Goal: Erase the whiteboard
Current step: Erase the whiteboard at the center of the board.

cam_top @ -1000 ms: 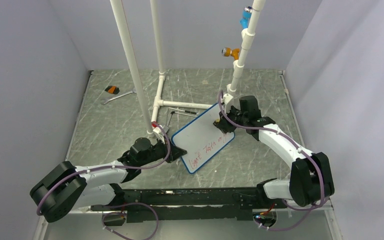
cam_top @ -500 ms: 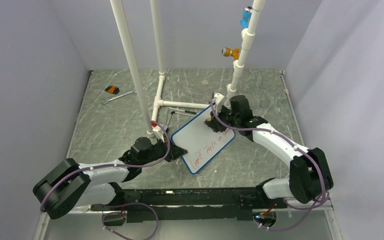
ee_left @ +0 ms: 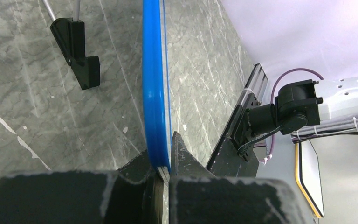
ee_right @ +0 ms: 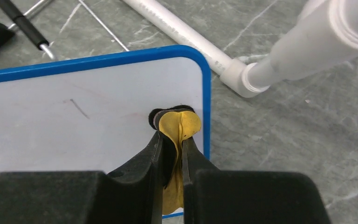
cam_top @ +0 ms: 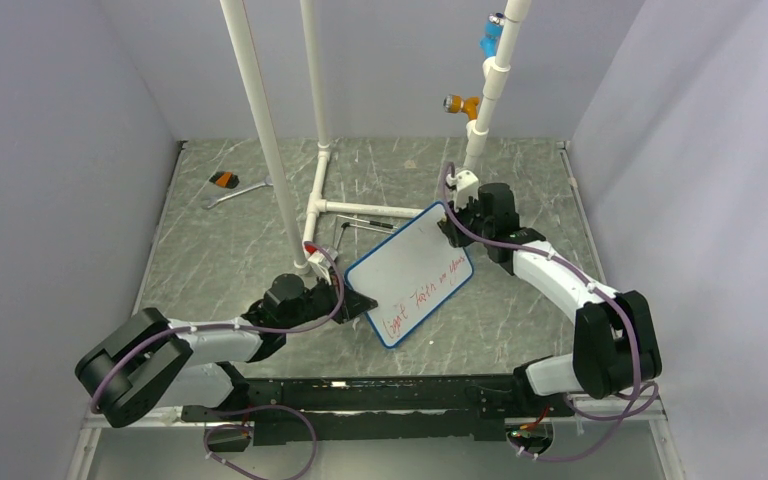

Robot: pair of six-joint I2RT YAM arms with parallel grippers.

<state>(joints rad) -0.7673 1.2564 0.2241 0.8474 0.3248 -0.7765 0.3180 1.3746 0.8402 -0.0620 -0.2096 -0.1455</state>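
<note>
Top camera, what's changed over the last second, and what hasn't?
The right pincer, shut on a yellow pad, slid left across the far end of the whiteboard, then came back out to its far right corner. Nothing was picked up or let go. The left pincer stays clamped on the board's near left edge, the board has not shifted, and the red writing remains.

The whiteboard [cam_top: 410, 275] is faced in smooth, faintly glossy white and edged in smooth blue plastic. The tabletop [cam_top: 220, 260] is seen as matt grey, marbled and scratched. Smooth white plastic pipes [ee_right: 186, 32] are shown at the top of the right wrist view. A soft, crumpled yellow cloth [ee_right: 182, 125] is pinched between the matt black, grainy fingers [ee_right: 98, 196] of the right gripper [ee_right: 173, 140].
</note>
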